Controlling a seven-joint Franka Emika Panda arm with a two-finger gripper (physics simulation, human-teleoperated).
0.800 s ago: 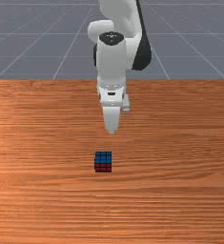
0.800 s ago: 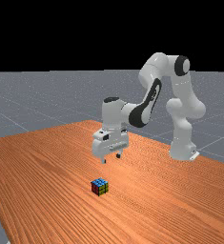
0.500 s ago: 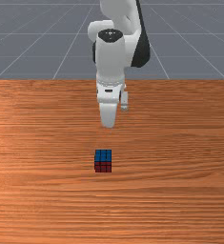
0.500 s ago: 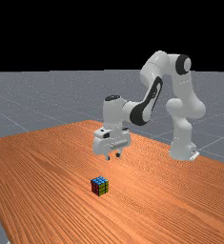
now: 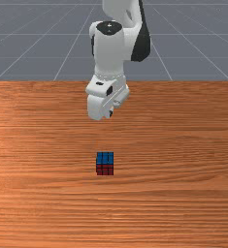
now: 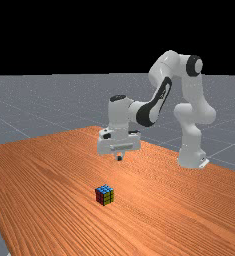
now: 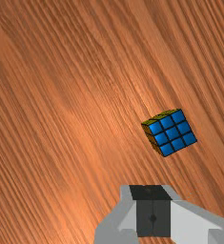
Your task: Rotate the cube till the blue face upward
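Above the orange-brown wooden table [image 6: 49, 175], your white two-finger gripper [image 6: 119, 158] hung pressed together, empty | black-gridded multicoloured cube [image 5: 105, 161] sat lower, well apart, blue face [image 7: 171, 134] up | rotation looked done imo, you just needed to keep clear

1. Shows wood on the table [image 5: 38, 203]: streaked, close-grained, softly sheened.
2. Looks like plastic on the cube [image 7: 173, 133]: smooth, faintly glossy on the blue face.
3. Looks like hard plastic on the arm [image 6: 121, 111]: white, smooth, low in gloss.
4. Looks smooth and black on the joint covers [image 6: 145, 115].
5. Looks matt, smooth and grey on the fingers [image 7: 114, 224]; dark and matt on the pads [image 7: 144, 220].
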